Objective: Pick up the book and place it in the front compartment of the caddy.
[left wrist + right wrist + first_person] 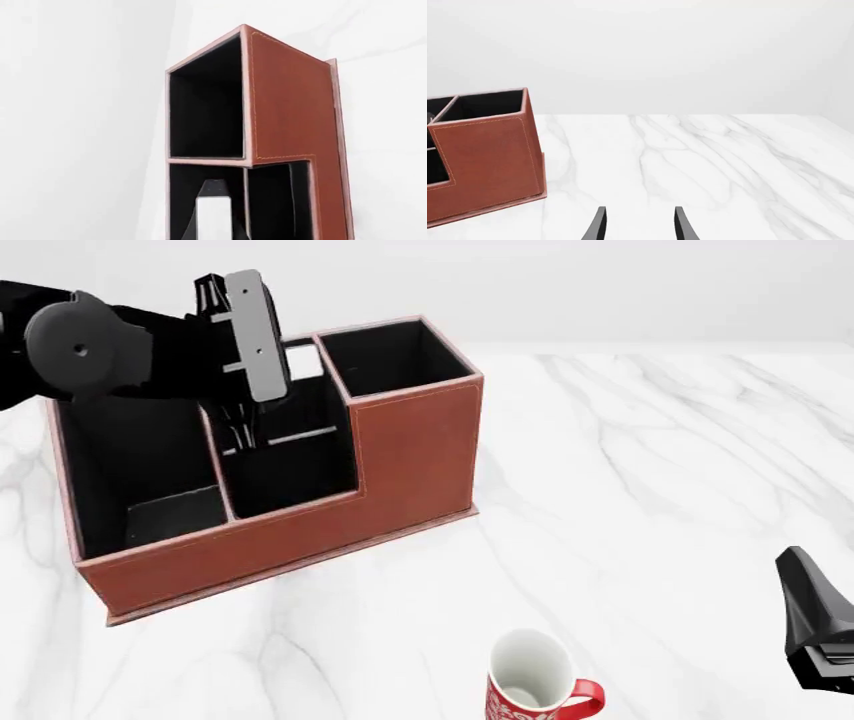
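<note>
2 tools: left tool [244, 430] pinching the book [296, 436] inside the caddy's [400, 455] middle bay [287, 475]; right tool [639, 224] spread above the tabletop [641, 490].

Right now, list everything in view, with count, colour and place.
table: 1, white marble, under everything
caddy: 1, reddish-brown with black inside, left of centre on the table
book: 1, black with a white page edge, held on end at the caddy's middle bay; which cell cannot be told
mug: 1, red and white, upright, near the front edge, apart from the caddy
left arm: 1, black, over the caddy, jaws pointing down into the middle bay and apparently shut on the book
right arm: 1, black, at the right edge, jaws open and empty
</note>
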